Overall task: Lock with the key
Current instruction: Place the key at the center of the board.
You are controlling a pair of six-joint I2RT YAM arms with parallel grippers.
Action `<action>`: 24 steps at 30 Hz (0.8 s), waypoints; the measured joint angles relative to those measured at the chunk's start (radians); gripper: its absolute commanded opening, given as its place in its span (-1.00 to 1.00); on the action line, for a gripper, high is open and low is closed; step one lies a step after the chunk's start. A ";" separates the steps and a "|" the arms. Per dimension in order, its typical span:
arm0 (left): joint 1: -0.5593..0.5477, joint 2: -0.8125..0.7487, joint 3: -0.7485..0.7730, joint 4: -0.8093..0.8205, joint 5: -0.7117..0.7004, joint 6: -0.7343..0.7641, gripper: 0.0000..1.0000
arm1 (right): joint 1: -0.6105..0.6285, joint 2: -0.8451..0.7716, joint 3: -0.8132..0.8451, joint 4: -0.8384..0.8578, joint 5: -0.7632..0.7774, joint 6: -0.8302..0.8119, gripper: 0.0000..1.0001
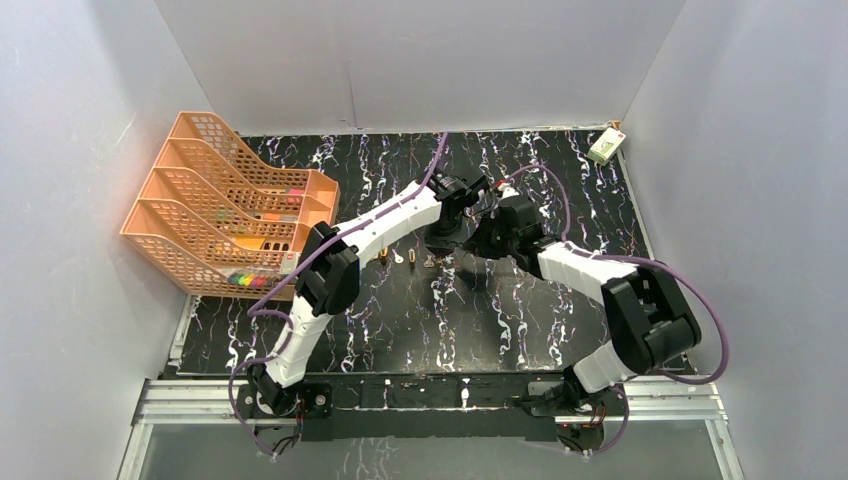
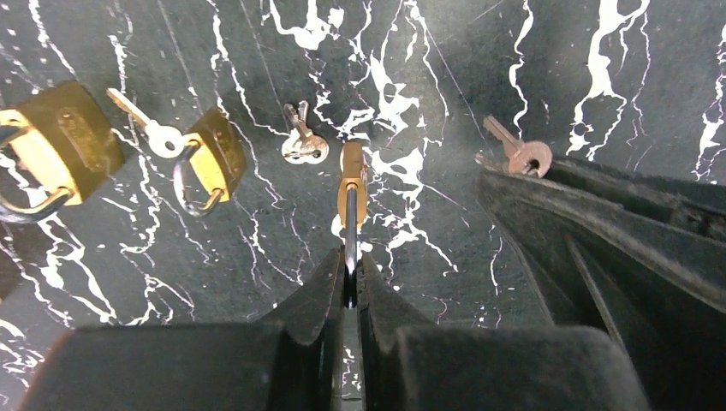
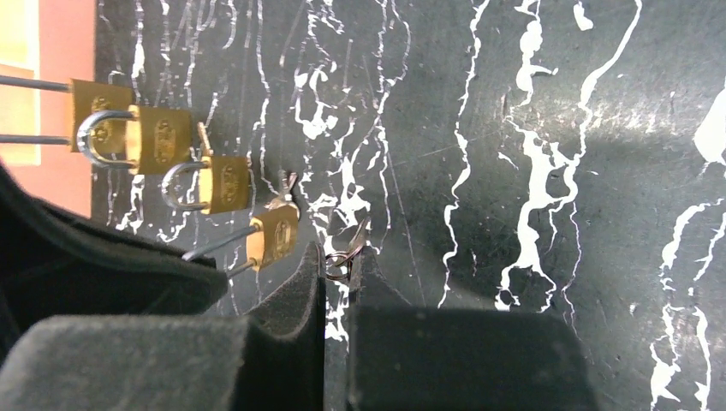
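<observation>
Grey walls box in a black, white-veined counter (image 1: 400,320), with an orange tray rack (image 1: 230,200) at the left of the overhead frame. The left arm (image 1: 330,270) and right arm (image 1: 600,280) meet at the frame's centre.

The left tool (image 2: 349,267) is closed to a thin slit on the steel shackle of a small brass padlock (image 2: 353,181), which stands out from its fingertips at the middle of the left wrist frame. The right tool (image 3: 338,264), nearly shut, appears to pinch the key (image 3: 349,244) by its head, just right of the padlock. Spare padlocks (image 2: 60,141) and loose keys (image 2: 301,144) lie along the upper left.

The step in hand looks like seating the key. Held only by its shackle, the padlock may swing, so the left tool should hold steady while the right lines the blade up with the body's axis and eases in gently. The keyhole is not visible.
</observation>
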 measured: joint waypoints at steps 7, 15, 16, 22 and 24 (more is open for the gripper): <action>0.016 0.011 -0.035 0.051 0.056 -0.002 -1.00 | 0.005 0.093 -0.001 0.065 0.011 0.041 -1.00; 0.028 0.011 -0.035 0.067 0.063 -0.002 -1.00 | 0.011 0.137 -0.029 0.174 -0.012 0.088 -1.00; 0.029 0.011 -0.035 0.067 0.063 -0.002 -1.00 | 0.013 0.137 -0.036 0.176 -0.013 0.091 -1.00; 0.032 0.013 -0.036 0.068 0.063 -0.003 -1.00 | 0.020 0.137 -0.048 0.194 -0.015 0.100 -1.00; 0.032 0.013 -0.042 0.073 0.063 -0.004 -1.00 | 0.024 0.137 -0.049 0.195 -0.015 0.106 -1.00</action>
